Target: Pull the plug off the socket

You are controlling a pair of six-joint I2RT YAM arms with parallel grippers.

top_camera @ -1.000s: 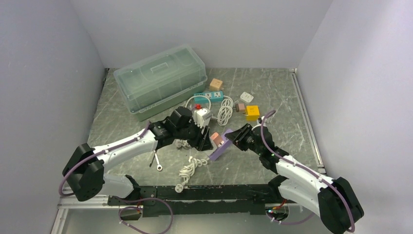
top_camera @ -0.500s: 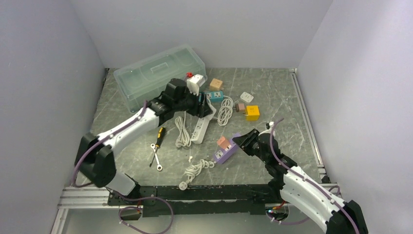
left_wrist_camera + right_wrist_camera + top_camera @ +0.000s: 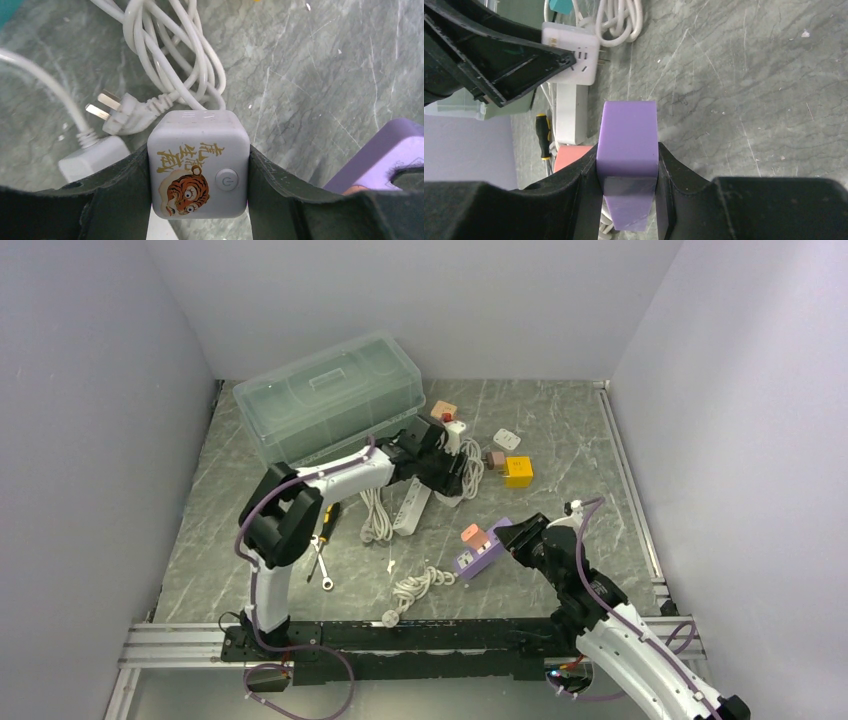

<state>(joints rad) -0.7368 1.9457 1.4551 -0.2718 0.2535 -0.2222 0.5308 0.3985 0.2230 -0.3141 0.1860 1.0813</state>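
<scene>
My left gripper [image 3: 199, 172] is shut on a white cube plug [image 3: 199, 165] with a tiger sticker and a power button. In the top view the cube [image 3: 455, 430] is held at the back middle of the table, apart from the socket. My right gripper [image 3: 627, 172] is shut on a purple socket strip [image 3: 627, 142]. A pink plug [image 3: 472, 535] still sits on the strip [image 3: 484, 554] in the top view. In the right wrist view the white cube [image 3: 571, 52] shows its slotted face, far from the strip.
A translucent green box [image 3: 330, 400] stands at the back left. A white power strip [image 3: 412, 505], white cables [image 3: 175, 55], a screwdriver [image 3: 329, 518] and a wrench [image 3: 320, 568] lie mid-table. A yellow cube [image 3: 518, 471] and small adapters lie at the back right.
The left gripper has carried the white cube away from the purple strip, down and to the back of the table. The right gripper has drawn the purple strip rightward and nearer.
</scene>
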